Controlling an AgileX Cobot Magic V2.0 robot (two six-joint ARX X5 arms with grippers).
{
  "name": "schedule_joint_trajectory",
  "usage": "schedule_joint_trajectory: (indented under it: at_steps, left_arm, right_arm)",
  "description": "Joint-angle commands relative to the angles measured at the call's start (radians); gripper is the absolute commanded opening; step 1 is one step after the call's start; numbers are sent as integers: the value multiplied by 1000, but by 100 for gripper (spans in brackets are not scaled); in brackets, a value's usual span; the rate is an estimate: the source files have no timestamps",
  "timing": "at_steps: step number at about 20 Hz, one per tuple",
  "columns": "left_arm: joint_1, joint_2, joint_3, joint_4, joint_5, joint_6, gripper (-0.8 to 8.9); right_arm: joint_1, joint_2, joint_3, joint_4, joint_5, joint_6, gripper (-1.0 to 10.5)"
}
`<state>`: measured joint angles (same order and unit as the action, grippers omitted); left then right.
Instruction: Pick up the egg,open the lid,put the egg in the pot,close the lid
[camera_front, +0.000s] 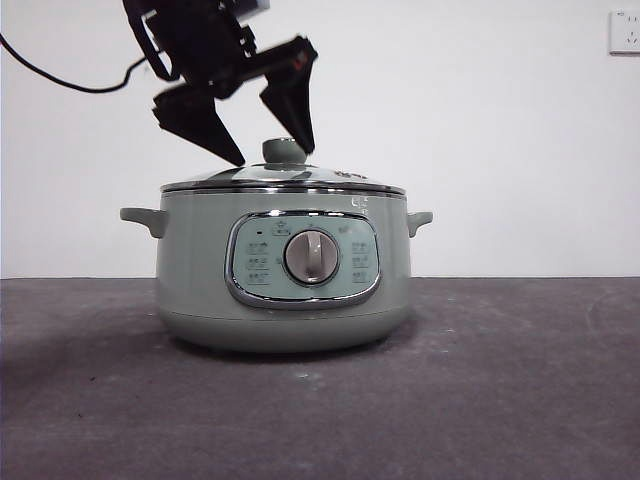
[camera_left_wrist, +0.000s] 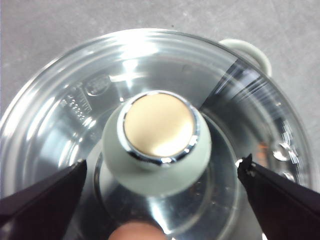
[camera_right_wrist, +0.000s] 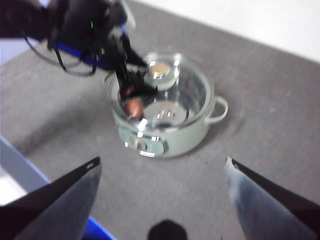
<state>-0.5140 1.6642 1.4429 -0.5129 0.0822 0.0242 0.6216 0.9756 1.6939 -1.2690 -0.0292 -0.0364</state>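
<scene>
The pale green pot (camera_front: 200, 290) stands on the dark table with the glass lid (camera_front: 220, 178) resting shut on it. My left gripper (camera_front: 272, 156) hangs open just above the lid, one jaw on each side of the green knob (camera_front: 283, 152), not touching it. In the left wrist view the knob (camera_left_wrist: 159, 125) sits between the open jaws of that gripper (camera_left_wrist: 163, 161). The reddish-brown egg (camera_left_wrist: 135, 232) shows through the glass, inside the pot; it also shows in the right wrist view (camera_right_wrist: 133, 106). My right gripper (camera_right_wrist: 162, 160) is open and empty, high above the table, well away from the pot (camera_right_wrist: 185, 135).
The dark grey table top (camera_front: 500, 380) runs around the pot on all sides. A white wall with a socket (camera_front: 624, 32) stands behind. A black cable (camera_front: 70, 80) trails from the left arm. The table's edge (camera_right_wrist: 30, 165) shows in the right wrist view.
</scene>
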Motion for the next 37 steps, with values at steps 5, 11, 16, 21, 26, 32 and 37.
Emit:
schedule_joint_trajectory:
  at_steps: [5,11,16,21,26,32,37]
  left_arm:
    - [-4,-176,1,-121,6,-5,533]
    - [-4,-446,6,-377,149,-6,530]
    - [-4,-594,6,-500,201,-5,31]
    - [-4,-642,6,-544,215,-5,-4]
    - [-3,-640,6,-546,207,-2,-4]
    - [-4,-639,6,-545,207,-1,-4]
    - [-1,-640,5,-537,198,41,-4]
  right_arm:
    - [1,43,-1,-83,-109,13,409]
    - [2,88,-1,-101,-130,13,406]
    - [2,112,-1,-101,-130,13,101]
    - [1,124,-1,-101,-123,10,1]
    - [1,111,-1,-101,-122,39,1]
    - [1,108,-1,-101,-122,39,1]
    - [1,108,-1,-101,-122,39,1]
